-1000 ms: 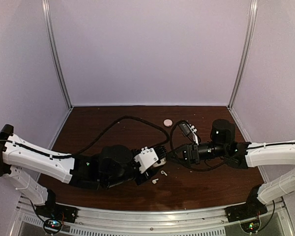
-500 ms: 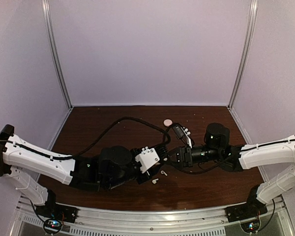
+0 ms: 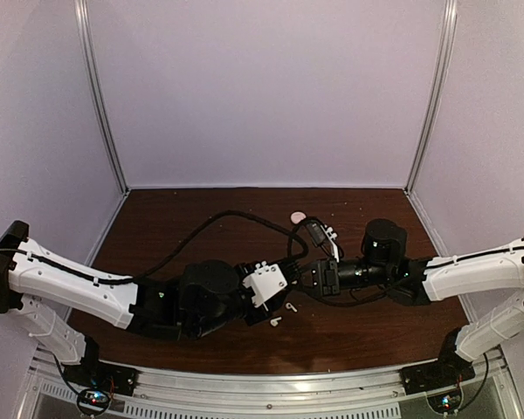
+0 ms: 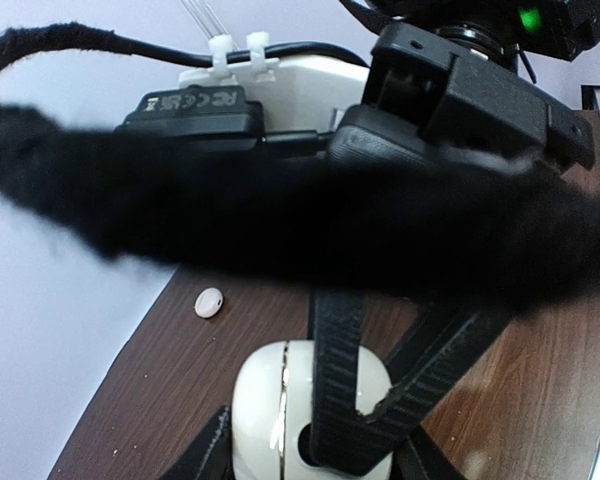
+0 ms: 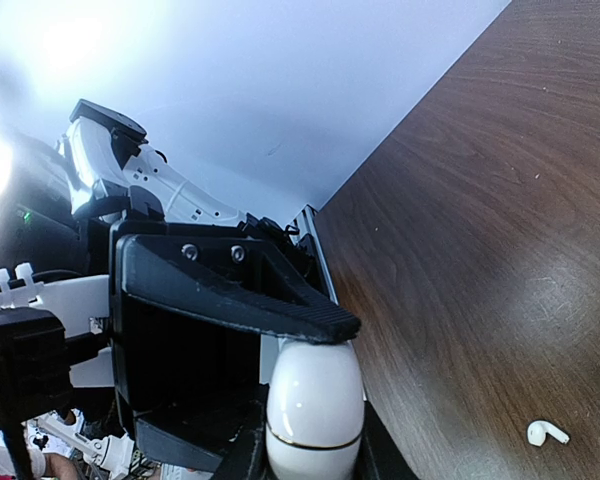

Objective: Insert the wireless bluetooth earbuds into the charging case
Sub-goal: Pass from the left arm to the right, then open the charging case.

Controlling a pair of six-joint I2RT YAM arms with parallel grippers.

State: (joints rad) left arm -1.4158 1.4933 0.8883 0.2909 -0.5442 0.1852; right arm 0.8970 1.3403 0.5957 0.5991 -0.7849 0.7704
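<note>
the left gripper (image 3: 288, 279) and right gripper (image 3: 304, 278) meet mid-table, with open brown table (image 3: 192, 209) stretching to the back wall (image 3: 262, 87) and both sides. a pink disc (image 3: 297, 216) lies farther back. both grippers are clamped on the white case (image 5: 315, 400) from opposite sides. in the right wrist view the case's long axis runs up the frame, with the seam crosswise. two earbuds (image 3: 290, 306) lie on the table just nearside, apart from each other.
</note>
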